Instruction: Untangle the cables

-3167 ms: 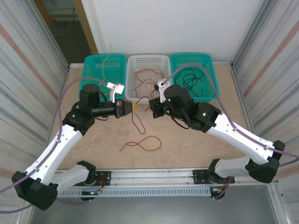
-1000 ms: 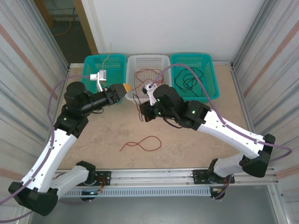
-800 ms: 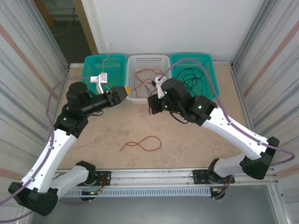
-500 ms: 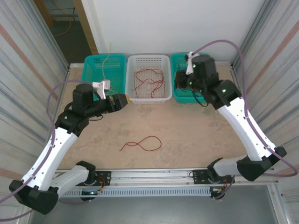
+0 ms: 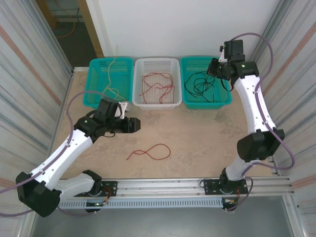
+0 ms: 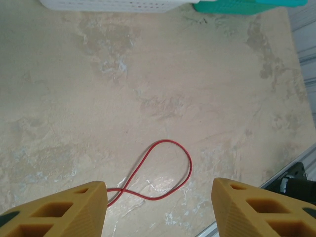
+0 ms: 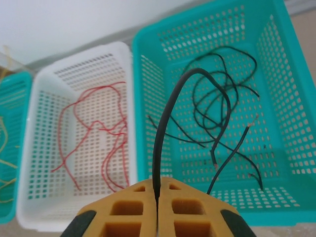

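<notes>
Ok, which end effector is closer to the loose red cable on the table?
Left. The left end effector hangs just beside the red cable, open. The right end effector is far off over the right teal basket, pinching a black cable.

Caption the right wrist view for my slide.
Right gripper pinching a black cable over the teal basket, beside the white basket of red cables.
</notes>
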Action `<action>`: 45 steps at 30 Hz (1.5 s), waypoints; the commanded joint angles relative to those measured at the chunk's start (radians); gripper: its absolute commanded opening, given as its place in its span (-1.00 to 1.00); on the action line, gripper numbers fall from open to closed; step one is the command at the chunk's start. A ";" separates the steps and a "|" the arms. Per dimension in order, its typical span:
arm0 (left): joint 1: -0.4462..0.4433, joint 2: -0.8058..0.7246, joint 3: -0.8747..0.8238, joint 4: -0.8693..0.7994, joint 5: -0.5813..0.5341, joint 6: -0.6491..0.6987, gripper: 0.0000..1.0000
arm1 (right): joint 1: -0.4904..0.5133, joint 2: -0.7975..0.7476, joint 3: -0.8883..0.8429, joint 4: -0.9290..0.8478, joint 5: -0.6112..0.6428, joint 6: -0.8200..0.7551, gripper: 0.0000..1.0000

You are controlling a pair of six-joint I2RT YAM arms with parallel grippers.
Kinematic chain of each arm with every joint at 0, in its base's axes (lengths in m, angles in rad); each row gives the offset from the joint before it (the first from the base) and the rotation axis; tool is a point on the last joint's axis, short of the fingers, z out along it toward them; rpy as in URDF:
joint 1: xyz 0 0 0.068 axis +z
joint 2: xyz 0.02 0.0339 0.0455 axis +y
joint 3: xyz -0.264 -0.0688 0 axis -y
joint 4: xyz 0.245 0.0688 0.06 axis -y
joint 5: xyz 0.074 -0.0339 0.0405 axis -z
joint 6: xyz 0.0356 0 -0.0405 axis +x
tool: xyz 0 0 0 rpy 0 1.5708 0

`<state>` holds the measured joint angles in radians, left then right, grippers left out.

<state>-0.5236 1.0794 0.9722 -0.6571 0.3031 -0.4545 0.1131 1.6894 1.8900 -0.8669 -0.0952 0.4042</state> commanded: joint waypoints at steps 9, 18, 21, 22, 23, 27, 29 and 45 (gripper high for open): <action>-0.015 -0.013 -0.023 -0.018 -0.045 0.028 0.16 | 0.065 0.016 0.063 -0.043 -0.029 -0.054 -0.13; -0.015 -0.006 -0.074 -0.029 -0.063 0.002 0.12 | 0.456 -0.229 -0.457 0.167 0.005 -0.029 -0.01; -0.014 0.014 -0.092 -0.027 -0.073 -0.027 0.06 | 0.589 -0.249 -0.592 0.246 0.005 0.038 -0.01; -0.009 0.023 -0.094 -0.041 -0.095 -0.043 0.03 | 0.631 -0.246 -0.629 0.273 0.005 0.060 -0.01; 0.002 0.029 -0.097 -0.059 -0.117 -0.058 -0.02 | 0.668 -0.241 -0.656 0.294 0.002 0.075 -0.01; 0.153 0.005 -0.127 -0.092 -0.125 -0.122 -0.07 | 0.825 -0.152 -0.684 0.325 0.018 0.084 -0.02; 0.247 -0.030 -0.147 -0.078 -0.089 -0.147 -0.07 | 0.883 -0.082 -0.647 0.301 0.028 0.057 -0.04; 0.429 -0.159 -0.174 -0.098 -0.015 -0.139 -0.06 | 1.045 0.363 -0.278 0.161 -0.007 -0.139 -0.13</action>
<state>-0.1097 0.9363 0.8146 -0.7303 0.2642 -0.6003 1.1587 2.0087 1.5646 -0.6598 -0.0849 0.3069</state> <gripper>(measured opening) 0.471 0.440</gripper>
